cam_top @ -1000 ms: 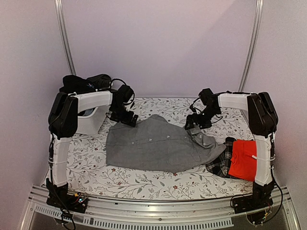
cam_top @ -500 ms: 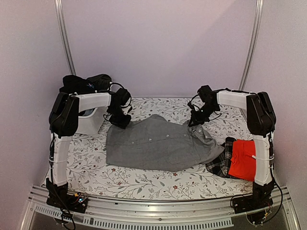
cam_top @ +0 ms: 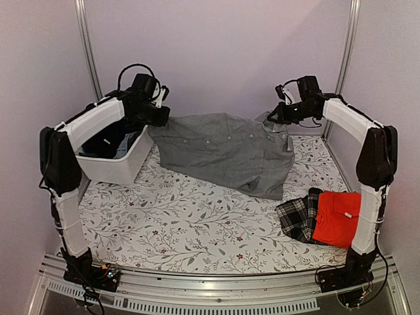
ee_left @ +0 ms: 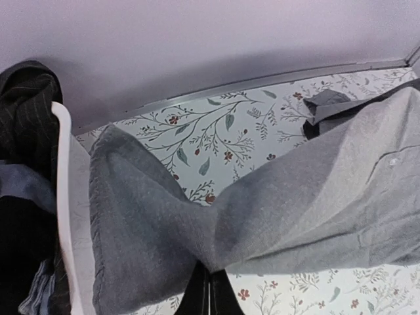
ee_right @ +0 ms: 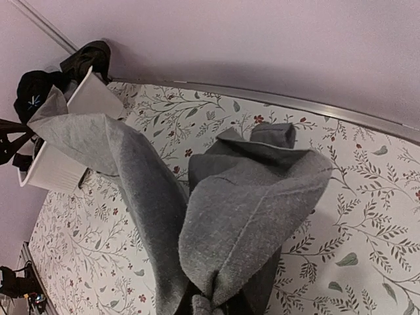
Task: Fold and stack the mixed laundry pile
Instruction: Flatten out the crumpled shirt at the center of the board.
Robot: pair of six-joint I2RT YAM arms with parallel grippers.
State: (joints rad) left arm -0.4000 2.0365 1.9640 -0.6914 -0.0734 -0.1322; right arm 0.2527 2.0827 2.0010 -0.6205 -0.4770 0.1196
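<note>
The shirt (cam_top: 226,151) hung slack over the far bench (cam_top: 184,223), with the left tool (cam_top: 159,117) and right tool (cam_top: 274,118) each pinched onto an upper corner. Soft, light and floppy, it seemed best held by corners or seams.

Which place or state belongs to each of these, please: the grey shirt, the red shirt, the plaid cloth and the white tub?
1 grey shirt
2 red shirt
3 plaid cloth
4 white tub

A holds dark clothes, far left
B stretched in the air between left gripper and right gripper
C folded, farthest right
D flat, touching the red one's left side

Pairs: 1-B, 2-C, 3-D, 4-A
</note>
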